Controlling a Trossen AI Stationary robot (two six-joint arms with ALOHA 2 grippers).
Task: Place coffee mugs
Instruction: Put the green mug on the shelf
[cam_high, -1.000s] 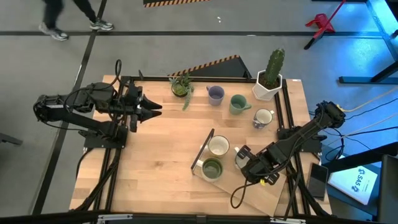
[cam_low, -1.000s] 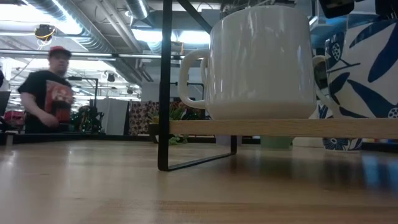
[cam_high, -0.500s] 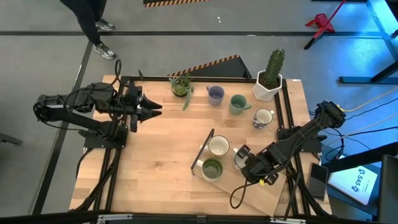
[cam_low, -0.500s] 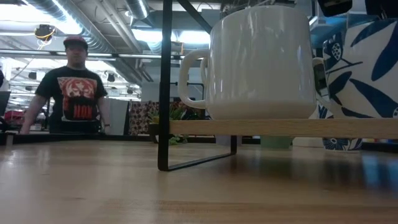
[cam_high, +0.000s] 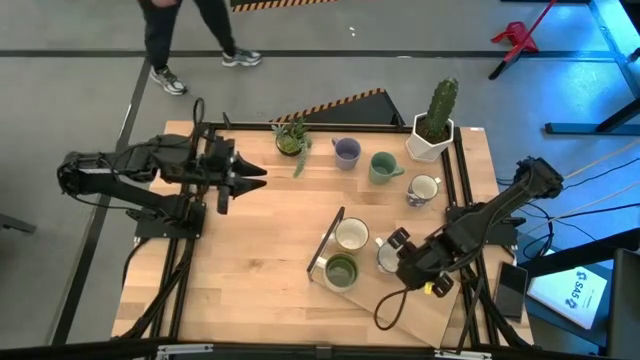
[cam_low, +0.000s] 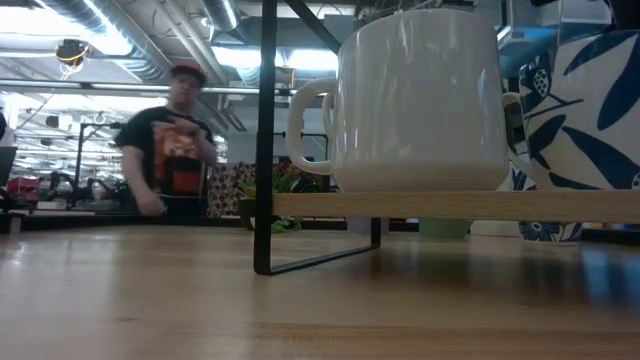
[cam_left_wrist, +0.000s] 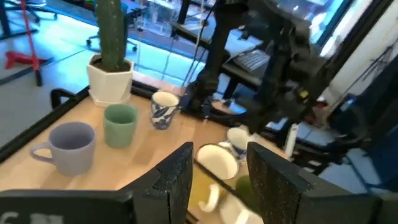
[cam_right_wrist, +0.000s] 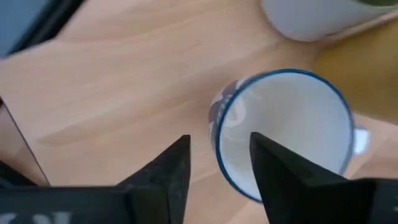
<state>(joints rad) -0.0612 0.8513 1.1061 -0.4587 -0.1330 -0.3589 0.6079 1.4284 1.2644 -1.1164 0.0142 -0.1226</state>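
Observation:
Six mugs show in the high view. The lavender mug (cam_high: 346, 152), the teal green mug (cam_high: 382, 167) and a white blue-patterned mug (cam_high: 424, 188) stand on the table's far part. A white mug (cam_high: 351, 235) and the olive green mug (cam_high: 341, 270) stand on a small rack. A second white blue-patterned mug (cam_high: 387, 259) stands upright on the rack. My right gripper (cam_high: 397, 248) is open right above it. In its wrist view my right gripper (cam_right_wrist: 219, 140) has one finger over the mug's hollow and one outside its blue rim (cam_right_wrist: 216, 134). My left gripper (cam_high: 258, 176) waits open at the table's left. My right gripper comes from above, pointing down, with the blue-rimmed wall of the patterned mug (cam_right_wrist: 214, 124) between its open fingers. I cannot tell whether either finger touches that wall. The mug stands on its base on the rack.
The rack (cam_high: 322, 248) is a wooden shelf on a black wire frame near the table's middle. A cactus in a white angular pot (cam_high: 433, 125) and a leafy plant (cam_high: 291, 138) stand along the far edge. A person (cam_low: 170, 140) walks behind the table.
My right gripper has risen a little from the patterned mug. My left gripper has moved a little toward the table's middle. The person behind the table has walked to the right.

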